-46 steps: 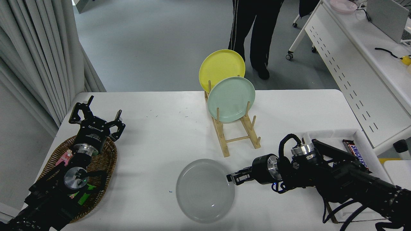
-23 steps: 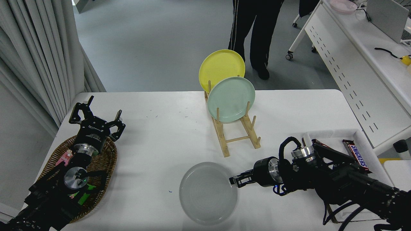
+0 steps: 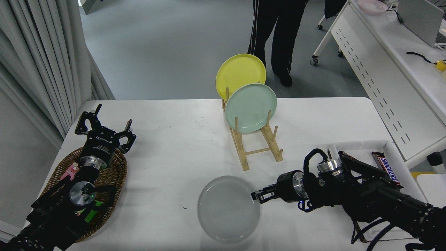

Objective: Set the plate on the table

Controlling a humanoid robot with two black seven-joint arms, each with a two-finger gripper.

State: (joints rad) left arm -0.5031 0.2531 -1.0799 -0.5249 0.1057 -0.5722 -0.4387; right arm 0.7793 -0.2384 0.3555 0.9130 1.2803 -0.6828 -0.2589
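Head view, change: the plate [image 3: 228,208] sits a little further right than one second ago; the right gripper [image 3: 257,196] has moved slightly right with it.
Left gripper [image 3: 104,129]: parked at the lower left above the wicker basket [image 3: 116,174], fingers spread wide, holding nothing, unchanged.
Basket contents: a small pink item and a green item lie under the left arm; what they are cannot be told.
Plate position: light grey, near the front edge of the table [image 3: 167,157], just in front of the wooden rack [image 3: 254,150] and apart from it.
Rack contents: the mint green plate [image 3: 251,108] stands upright in a middle slot, the yellow plate [image 3: 240,75] upright behind it; the front slots are bare.
Right gripper state: fingers close together at the plate's right rim; whether they pinch the rim or only touch it cannot be told.
White tray [image 3: 359,145]: at the right, partly under the right arm, with a chocolate bar [image 3: 386,167] in it.
Open room: bare tabletop between basket and rack, and left of the plate.
Far side: a person [image 3: 275,35] stands beyond the table; a white desk [image 3: 390,69] is at the upper right.
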